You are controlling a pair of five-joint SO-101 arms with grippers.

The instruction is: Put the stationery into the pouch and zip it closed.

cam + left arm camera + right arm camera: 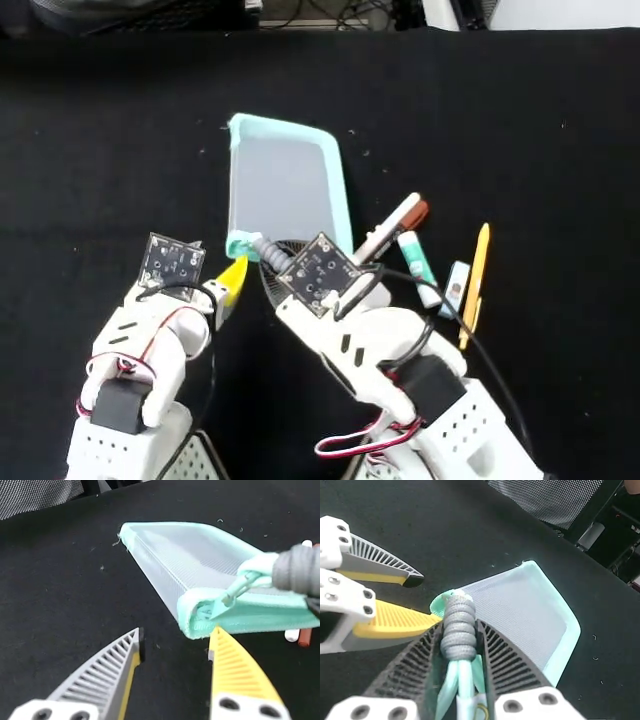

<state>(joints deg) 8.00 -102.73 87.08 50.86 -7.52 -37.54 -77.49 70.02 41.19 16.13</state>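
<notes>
The pouch [285, 190] lies flat on the worktop [100, 150], in the middle. The left end effector [176, 635] sits just left of the pouch's near corner. The right end effector [460, 625] is at that corner, the zip pull [458, 642] between its fingers. Right of the pouch, outside it, lie a marker [395, 228], a stick [418, 268], a small block [456, 285] and a pen [476, 275].

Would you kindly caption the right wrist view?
Right gripper clamps the grey zipper pull of the pouch beside the open left gripper.

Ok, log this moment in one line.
right jaws shut on zipper pull | left jaws open at pouch corner | stationery outside pouch on table
</notes>
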